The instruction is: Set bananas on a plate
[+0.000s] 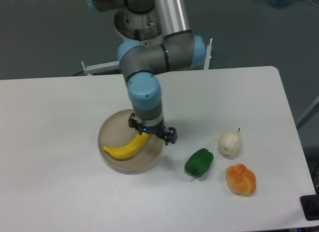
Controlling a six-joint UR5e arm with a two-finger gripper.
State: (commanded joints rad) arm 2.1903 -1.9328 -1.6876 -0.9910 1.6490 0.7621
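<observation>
The banana [127, 148] lies on the plate [110, 132], its left end pointing toward the plate's near-left edge and its right end rising toward the gripper [153, 133]. No part of the fruit appears to overhang the rim, though its upper end is hidden behind the gripper body. The gripper stands low over the right edge of the plate, at or just beside the banana's upper end; contact cannot be confirmed from this view. The fingers are spread wide, not pinching the fruit. Judgement: the placement itself looks effectively complete, the banana resting on the plate surface. What remains, if anything, is a clear lift of the arm away from the plate. The green pepper [199, 162], the white pear-shaped fruit [230, 143] and the orange pepper [241, 179] sit on the table [50, 142] well right of the plate, apart from the work.
</observation>
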